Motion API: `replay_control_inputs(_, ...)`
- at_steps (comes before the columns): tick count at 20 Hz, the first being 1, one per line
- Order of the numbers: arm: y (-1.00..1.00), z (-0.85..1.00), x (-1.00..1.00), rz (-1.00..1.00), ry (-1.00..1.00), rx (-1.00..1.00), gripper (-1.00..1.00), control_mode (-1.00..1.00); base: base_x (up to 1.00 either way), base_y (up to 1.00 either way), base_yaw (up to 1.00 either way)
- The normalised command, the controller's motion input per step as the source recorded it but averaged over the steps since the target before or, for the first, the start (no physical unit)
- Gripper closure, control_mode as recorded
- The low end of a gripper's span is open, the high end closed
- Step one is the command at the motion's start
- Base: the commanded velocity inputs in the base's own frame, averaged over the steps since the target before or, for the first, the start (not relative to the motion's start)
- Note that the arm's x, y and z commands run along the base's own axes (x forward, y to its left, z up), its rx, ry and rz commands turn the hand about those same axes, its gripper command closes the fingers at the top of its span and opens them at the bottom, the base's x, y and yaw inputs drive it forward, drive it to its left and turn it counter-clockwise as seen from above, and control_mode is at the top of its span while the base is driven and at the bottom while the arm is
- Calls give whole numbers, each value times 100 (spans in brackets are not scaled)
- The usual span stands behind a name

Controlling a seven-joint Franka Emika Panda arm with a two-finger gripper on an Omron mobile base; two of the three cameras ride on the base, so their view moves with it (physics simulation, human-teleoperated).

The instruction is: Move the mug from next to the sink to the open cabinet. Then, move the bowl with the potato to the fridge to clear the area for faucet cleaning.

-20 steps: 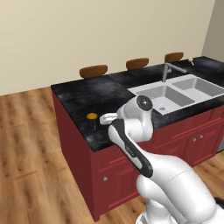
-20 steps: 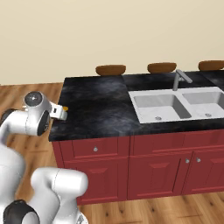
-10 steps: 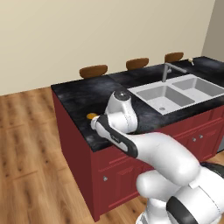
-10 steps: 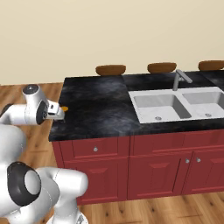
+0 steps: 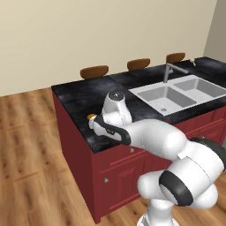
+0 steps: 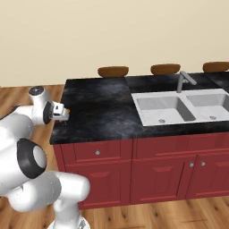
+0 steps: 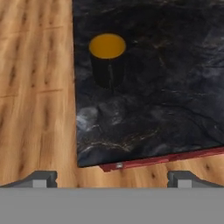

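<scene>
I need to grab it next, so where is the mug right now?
The mug stands upright on the black counter near its edge by the wood floor, ahead of the open pincer.

This is a home kitchen. A black marbled counter lies on dark red cabinets with drawer fronts and small round knobs. A light grey double sink with a grey metal faucet is set in it. Brown stool seats stand behind, and the floor is wooden.
</scene>
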Motion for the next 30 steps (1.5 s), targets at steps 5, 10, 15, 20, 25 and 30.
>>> replay_control_inputs(5,0,-24,28,0,-4,0,-100,-100,0,0,0)
replay_control_inputs(10,0,-21,22,0,-5,0,-100,-100,0,0,0)
replay_control_inputs(15,2,-24,23,0,-6,0,-100,-100,0,0,0)
replay_control_inputs(20,8,-11,23,0,-4,0,-100,-100,0,0,0)
replay_control_inputs(25,7,-7,24,0,-3,1,-100,-100,0,0,0)
replay_control_inputs(30,3,-8,24,0,0,0,-100,-100,0,0,0)
